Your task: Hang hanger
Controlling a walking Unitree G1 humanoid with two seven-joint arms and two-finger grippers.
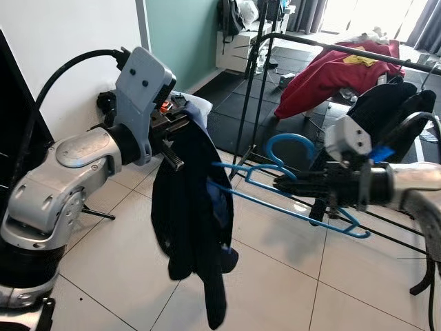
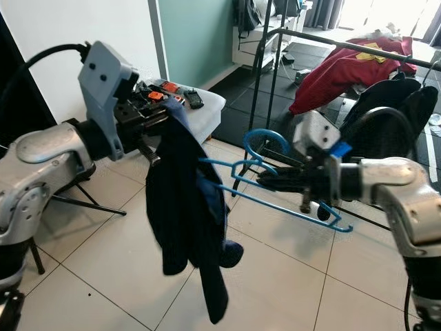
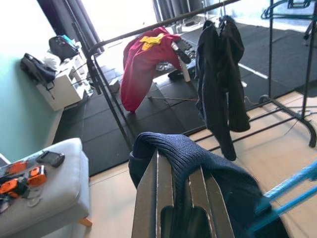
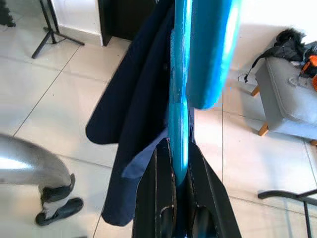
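Left eye view: the left gripper (image 1: 176,138) is raised at the near left and its fingers are clamped on the collar end of a dark navy garment (image 1: 189,214), which hangs straight down from it above the tiled floor (image 1: 275,276). The right gripper (image 1: 286,185) reaches in from the right, fingers closed on a blue hanger (image 1: 289,200). The hanger lies roughly level, its hook curling up just beside the gripper and its left end pushed into the garment's upper part.

Right wrist view: the hanger's blue bar runs between the two black fingers (image 4: 148,198) and on into the navy cloth.

Left wrist view: ribbed navy fabric is draped over the gripper's fingertips (image 3: 166,183), and the hanger's blue bars show beside it.

Farther back, a black clothes rail (image 1: 358,49) crosses the room. A red garment (image 1: 331,76) lies over something behind the rail and a black garment (image 1: 382,110) hangs from it to the right. A grey padded stool (image 2: 200,110) stands behind the left arm, carrying orange and black items (image 2: 162,89).
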